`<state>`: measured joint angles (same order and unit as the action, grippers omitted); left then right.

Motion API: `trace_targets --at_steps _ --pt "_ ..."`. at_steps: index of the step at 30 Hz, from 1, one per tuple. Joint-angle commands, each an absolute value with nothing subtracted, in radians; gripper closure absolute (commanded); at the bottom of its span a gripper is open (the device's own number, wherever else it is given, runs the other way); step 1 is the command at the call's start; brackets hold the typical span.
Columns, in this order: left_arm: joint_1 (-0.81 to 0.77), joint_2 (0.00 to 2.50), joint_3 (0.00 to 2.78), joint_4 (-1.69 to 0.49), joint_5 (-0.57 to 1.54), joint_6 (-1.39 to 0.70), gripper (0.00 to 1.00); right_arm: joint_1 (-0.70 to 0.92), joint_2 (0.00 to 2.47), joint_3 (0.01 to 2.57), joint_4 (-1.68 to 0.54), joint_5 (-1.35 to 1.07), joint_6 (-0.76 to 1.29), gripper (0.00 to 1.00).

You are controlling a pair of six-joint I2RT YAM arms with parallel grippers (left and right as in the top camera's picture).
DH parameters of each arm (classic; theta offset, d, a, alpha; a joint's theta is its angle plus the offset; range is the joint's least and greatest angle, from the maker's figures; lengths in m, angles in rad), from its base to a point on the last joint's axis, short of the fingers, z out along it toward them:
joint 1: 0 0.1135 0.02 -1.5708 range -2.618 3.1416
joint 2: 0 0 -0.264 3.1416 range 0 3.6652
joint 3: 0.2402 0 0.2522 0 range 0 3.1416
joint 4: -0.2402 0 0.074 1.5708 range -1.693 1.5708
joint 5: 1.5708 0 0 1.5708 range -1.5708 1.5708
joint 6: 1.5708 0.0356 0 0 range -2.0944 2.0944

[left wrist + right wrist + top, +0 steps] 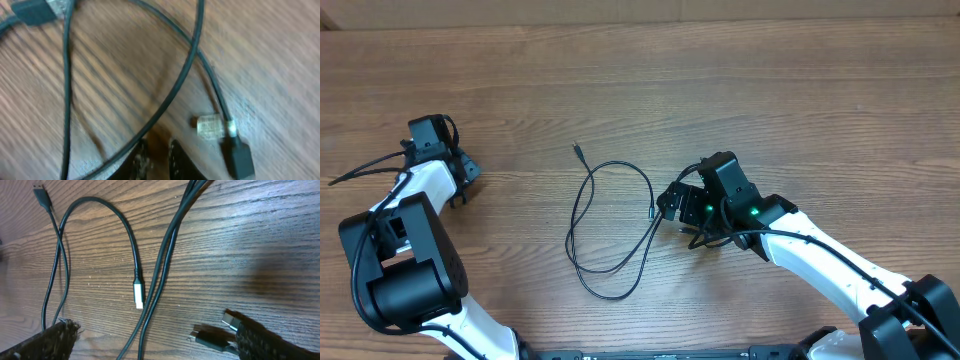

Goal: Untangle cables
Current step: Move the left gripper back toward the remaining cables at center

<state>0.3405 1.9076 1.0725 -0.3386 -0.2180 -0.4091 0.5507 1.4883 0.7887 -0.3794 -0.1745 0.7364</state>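
Closest to the near edge of the counter (770, 90), we are seeing the lowest bend of the cables (571, 235), a thin loop lying flat on the wood about midway between the left and right edges. A little farther in, the right gripper (152, 326) is hanging over the right side of this loop with its fingers spread wide, grasping nothing. A doubled black cord (167, 245) is passing through the gap between them, and a white plug (138, 295) is lying just beside that cord. Two small dark plugs (207, 339) are lying right next to one finger; we cannot tell if they are touching it.

Toward the left edge, the left gripper (159, 159) is standing over crossing cords (187, 65), with a silvery plug (210, 125) near its fingertips. These fingers are standing close together with only a narrow slit, and we cannot tell if they are pinching anything. Farthest away, one plug tip (577, 150) is pointing toward the far edge.

The left wrist view is coming out blurred. From above, the left arm (410, 250) is covering the cords below its gripper.

The cords are looking black, smooth and very thin, and they are bending in soft curves.
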Motion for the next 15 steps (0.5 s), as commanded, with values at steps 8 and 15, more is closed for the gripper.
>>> trace_targets --at_steps 8,15 --pt "0.274 1.666 1.065 -0.714 0.270 -0.313 0.84 0.554 1.483 0.771 -0.371 -0.157 0.733 0.00" --pt "0.149 1.650 1.062 -0.868 0.359 -0.310 0.78 0.554 1.483 0.771 -0.371 -0.157 0.733 0.00"
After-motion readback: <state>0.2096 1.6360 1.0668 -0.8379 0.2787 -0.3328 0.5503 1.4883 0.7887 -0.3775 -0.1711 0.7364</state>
